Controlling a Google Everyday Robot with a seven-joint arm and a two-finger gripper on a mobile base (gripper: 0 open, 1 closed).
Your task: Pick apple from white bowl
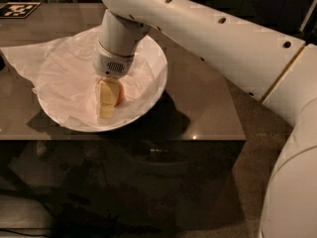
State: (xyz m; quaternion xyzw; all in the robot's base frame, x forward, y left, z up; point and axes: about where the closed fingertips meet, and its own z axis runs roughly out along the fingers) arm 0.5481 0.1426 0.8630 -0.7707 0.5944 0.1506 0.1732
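Presently, item one: the apple (119, 97), red-orange, only a sliver of it showing. It lies near the middle of the white bowl (159, 86), on the crumpled paper (29, 58) lining it. Handling, by my estimate: light, firm, round, with a smooth skin that could slip or roll on the loose paper. It will bruise under hard pressure. I judge the best hold to be across its widest part, on opposite sides, with moderate squeeze.

Item two: the gripper (107, 99), pale yellow, reaching down into the bowl directly in front of the apple and hiding most of it. It looks to be touching the fruit. Whether it is closed on the apple or merely around it, I cannot tell.

Item three: the arm (208, 38), white, reaching in from the right.

Item four: the table (198, 98), dark and glossy, with a printed marker (17, 9) at its far left corner.
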